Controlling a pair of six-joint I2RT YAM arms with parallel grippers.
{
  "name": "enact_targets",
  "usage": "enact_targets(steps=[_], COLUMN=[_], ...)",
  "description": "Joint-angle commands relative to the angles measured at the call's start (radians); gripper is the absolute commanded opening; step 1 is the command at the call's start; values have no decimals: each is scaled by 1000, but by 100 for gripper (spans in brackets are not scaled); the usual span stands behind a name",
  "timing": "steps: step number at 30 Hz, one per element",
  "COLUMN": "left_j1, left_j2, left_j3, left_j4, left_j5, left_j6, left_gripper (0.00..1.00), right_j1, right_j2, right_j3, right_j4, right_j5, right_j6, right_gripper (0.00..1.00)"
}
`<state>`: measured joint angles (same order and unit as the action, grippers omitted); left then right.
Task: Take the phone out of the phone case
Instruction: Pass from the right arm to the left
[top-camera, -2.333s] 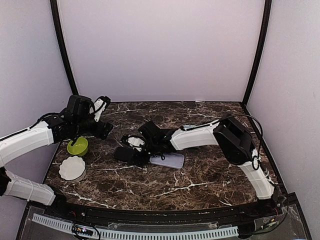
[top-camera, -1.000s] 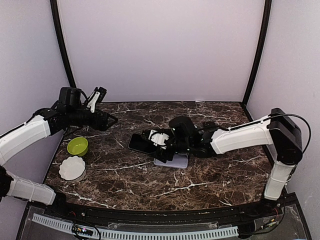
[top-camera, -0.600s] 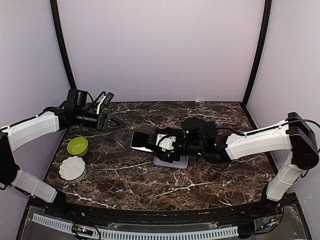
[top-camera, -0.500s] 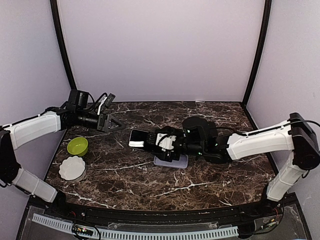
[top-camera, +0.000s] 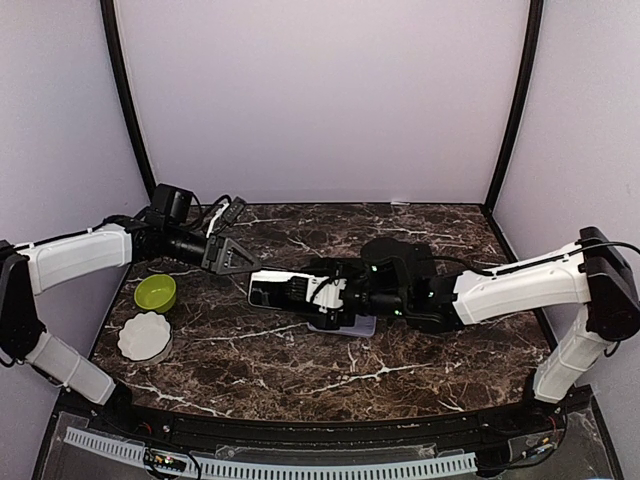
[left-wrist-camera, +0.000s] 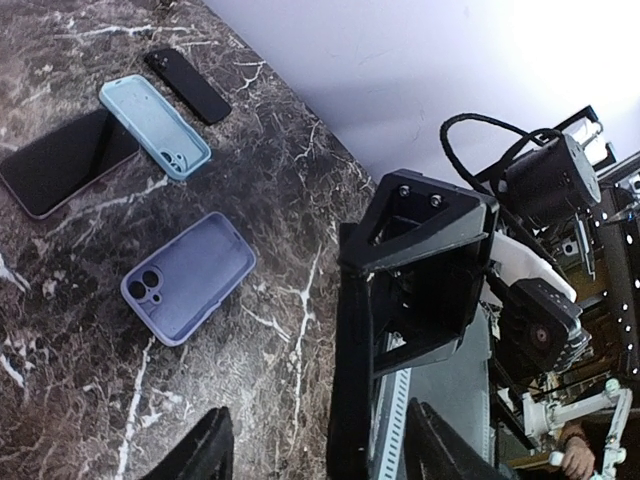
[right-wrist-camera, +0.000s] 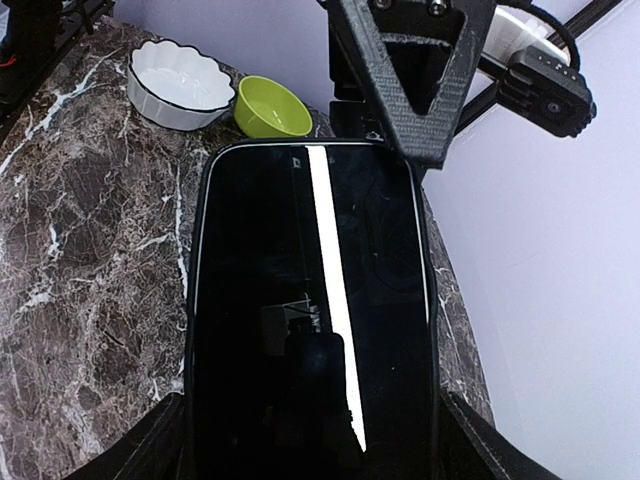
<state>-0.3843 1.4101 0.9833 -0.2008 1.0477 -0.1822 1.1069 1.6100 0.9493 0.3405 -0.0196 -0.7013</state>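
Lilac walls close in a dark marble bench (top-camera: 400, 370). Above its middle the right hand (top-camera: 335, 293) clamps a phone (top-camera: 278, 292) by its long sides. The phone is screen up and clear of the bench, with its free end offered to the left hand (top-camera: 238, 258).

That hand stands partly open around the phone's far end. In its own wrist view the phone shows edge-on between the fingers (left-wrist-camera: 215, 445) with a gap on each side, so it has hold of nothing.

A lilac case (left-wrist-camera: 188, 278) lies empty on the bench just under the right arm. A pale rim runs round the held phone, and I cannot tell whether that is its own frame or a thin case.

The step in hand looks like a pass or a two-handed pull. Next, the left hand should square up on the phone's end and pinch it firmly before either hand pulls. A skewed pinch could drop the phone.
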Motion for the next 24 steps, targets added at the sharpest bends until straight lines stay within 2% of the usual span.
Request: enact_targets(steps=[1, 4, 9, 13, 15, 18, 20, 24], left_j1=[-10, -15, -24, -24, -25, -25, -26, -28], left_j2=[4, 16, 29, 35, 41, 51, 53, 53], left_j3=[37, 43, 58, 64, 67, 70, 71, 68], left_j4=[-43, -62, -84, -78, -76, -77, -78, -79], left_j5=[-12, -20, -35, -35, -32, -21, -11, -3], left_j6=[29, 40, 52, 46, 42, 38, 38, 41], left_gripper=[54, 46, 22, 10, 10, 21, 25, 26], right_j1=[14, 18, 25, 34, 37, 43, 42, 45], right_j2=[-25, -23, -14, -9, -6, 2, 7, 14], right_j3=[51, 57, 82, 90, 94, 102, 109, 114], right_j4=[88, 85, 76, 78, 77, 70, 64, 64], right_j5=[15, 49, 86, 110, 119, 139, 149, 159], right_j6=[-15, -19, -24, -32, -32, -36, -39, -40], right_gripper=[50, 50, 50, 50, 50, 50, 49, 49])
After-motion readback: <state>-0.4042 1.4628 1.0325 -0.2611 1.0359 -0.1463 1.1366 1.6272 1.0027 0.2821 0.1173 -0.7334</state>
